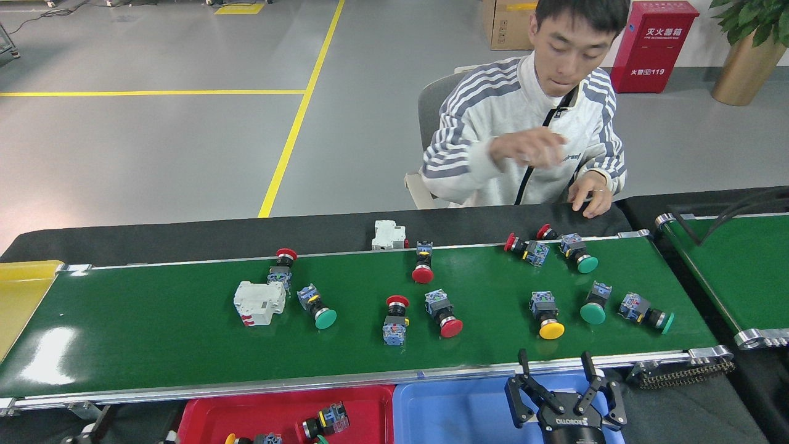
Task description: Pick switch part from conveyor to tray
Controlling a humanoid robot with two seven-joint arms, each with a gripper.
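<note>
Nearest, the right gripper (558, 385) hovers empty with fingers spread over the blue tray (456, 413), while the left gripper (92, 428) barely shows at the bottom edge, so I cannot tell its fingers' state. In the red tray (271, 410) lies a switch part (325, 420), perhaps with others. Beyond, more parts like the yellow-capped switch (546, 314) sit scattered on the conveyor (154, 333), and a person (524, 135) sits behind it.

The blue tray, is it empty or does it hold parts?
Empty where visible: blue tray shows bare floor; right gripper hides part.
</note>
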